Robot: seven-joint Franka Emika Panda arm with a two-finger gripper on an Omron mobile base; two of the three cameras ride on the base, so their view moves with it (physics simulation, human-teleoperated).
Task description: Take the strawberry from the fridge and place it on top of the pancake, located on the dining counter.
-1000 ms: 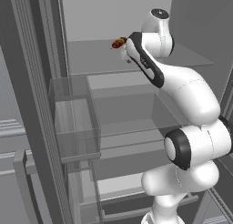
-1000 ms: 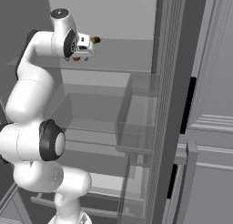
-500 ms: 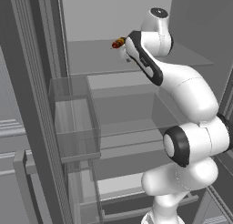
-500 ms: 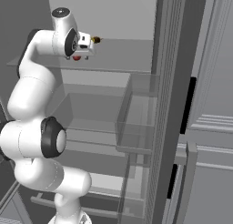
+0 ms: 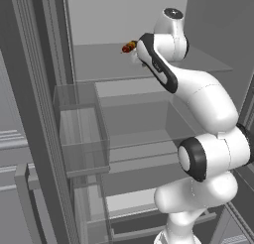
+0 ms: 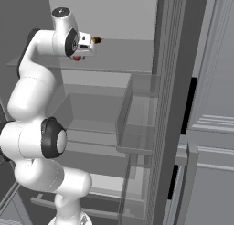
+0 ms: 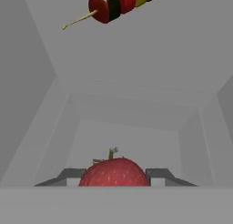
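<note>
The strawberry (image 7: pixel 114 172), small, red and green-stemmed, sits between my two dark fingertips in the hand view, and both tips press against its sides. My gripper (image 7: pixel 114 178) is shut on it. From the right base view the strawberry (image 6: pixel 77 58) shows as a red spot under the hand at my gripper (image 6: pixel 79 54), just over the top glass shelf (image 6: pixel 119 59) of the open fridge (image 5: pixel 74 139). The dining counter and the pancake are out of view.
A red, black and yellow skewer (image 7: pixel 120 2) lies on the same shelf just beyond the hand, and shows as well in both base views, the skewer (image 5: pixel 129 47) (image 6: pixel 96 39). Clear door bins (image 5: pixel 82 134) (image 6: pixel 137 119) hang on the open doors. More glass shelves lie below.
The arm and hand stay where they were on the top shelf. Neither strawberry nor skewer has visibly shifted.
</note>
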